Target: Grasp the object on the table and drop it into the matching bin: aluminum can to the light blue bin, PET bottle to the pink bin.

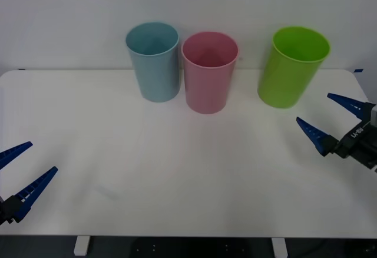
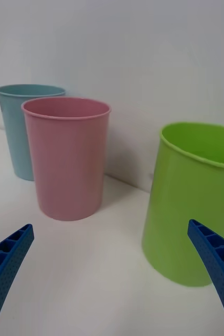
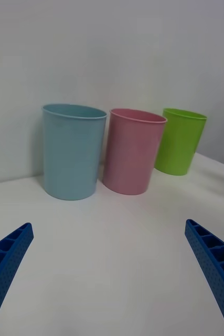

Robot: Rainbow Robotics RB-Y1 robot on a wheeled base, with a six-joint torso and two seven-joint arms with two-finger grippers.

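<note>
Item 1. Tall round pink plastic bin [image 1: 209, 78], tapered toward its base. It stands upright at the far middle of the worktop with its mouth open upward. I can see part of its inner wall from above, and I cannot make out its bottom.

Item 2. Tall round light blue plastic bin [image 1: 154, 66], same shape, upright. It stands just beside the pink bin on my left and slightly farther back. The two walls are very close, and I cannot tell whether they touch.

Item 3. Tall round lime green plastic bin [image 1: 290, 72], upright. It stands on my right of the pink bin with a clear gap of bare surface between them, so it is well apart from the other two.

Item 4. Wide white flat worktop [image 1: 177, 169] with rounded corners. It carries all three bins in a row along its far edge, in front of a plain pale wall.

Item 5. My right tool [image 1: 314, 108], blue and ribbed. It hangs over the right edge of the worktop, near the lime green bin and pointing inward toward the bins. It is spread wide and holds nothing. In the right wrist view its fingers [image 2: 216, 262] frame the pink and lime green bins.

Item 6. My left tool [image 1: 42, 156], blue and ribbed. It is raised above the near left corner of the worktop, well apart from every bin. It is also spread wide and holds nothing. In the left wrist view its fingers [image 3: 211, 257] sit at the two corners, and all three bins stand in a row beyond them.
</note>
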